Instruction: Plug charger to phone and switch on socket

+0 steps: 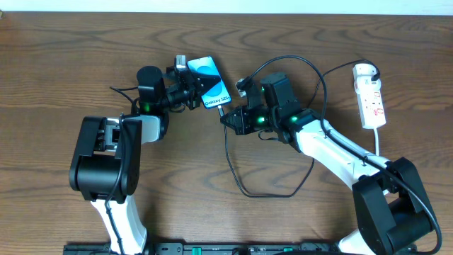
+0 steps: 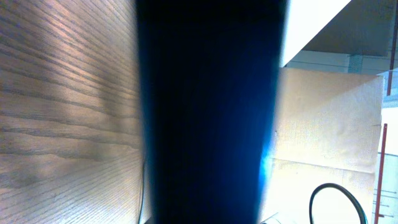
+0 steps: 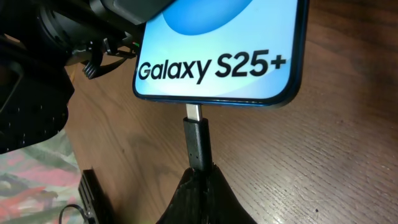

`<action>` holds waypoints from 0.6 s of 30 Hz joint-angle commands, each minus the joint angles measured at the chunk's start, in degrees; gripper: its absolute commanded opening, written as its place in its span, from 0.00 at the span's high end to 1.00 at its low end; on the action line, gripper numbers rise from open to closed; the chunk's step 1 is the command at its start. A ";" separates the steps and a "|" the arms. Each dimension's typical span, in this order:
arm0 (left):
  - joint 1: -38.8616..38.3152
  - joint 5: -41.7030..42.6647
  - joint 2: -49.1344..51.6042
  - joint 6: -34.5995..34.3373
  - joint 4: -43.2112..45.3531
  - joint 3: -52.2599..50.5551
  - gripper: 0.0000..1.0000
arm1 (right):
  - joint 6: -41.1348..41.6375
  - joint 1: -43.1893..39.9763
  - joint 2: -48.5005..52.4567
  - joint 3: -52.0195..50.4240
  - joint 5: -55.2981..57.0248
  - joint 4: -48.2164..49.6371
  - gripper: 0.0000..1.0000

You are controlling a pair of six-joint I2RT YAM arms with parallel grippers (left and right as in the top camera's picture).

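The phone is held tilted above the table's middle back, its light-blue screen reading "Galaxy S25+". My left gripper is shut on its left side. In the left wrist view the phone's dark body fills the middle and hides the fingers. My right gripper is shut on the charger's black connector. The connector's metal tip meets the phone's lower edge, with some metal still showing. The charger cable loops across the table. The white socket lies at the far right.
The socket's thick white cord runs down beside my right arm. The black cable arcs behind the right gripper. A cable loop shows at the lower right of the left wrist view. Patterned cloth shows at the lower left of the right wrist view.
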 commanded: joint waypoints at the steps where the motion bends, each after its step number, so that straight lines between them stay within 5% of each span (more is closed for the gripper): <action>1: -0.07 1.44 -0.37 0.17 0.74 1.22 0.93 | 1.20 -0.61 0.79 -0.26 1.14 0.37 0.99; 18: -0.13 3.61 -0.37 5.75 0.74 1.20 0.93 | 6.21 -0.61 0.79 -0.26 0.92 2.73 0.99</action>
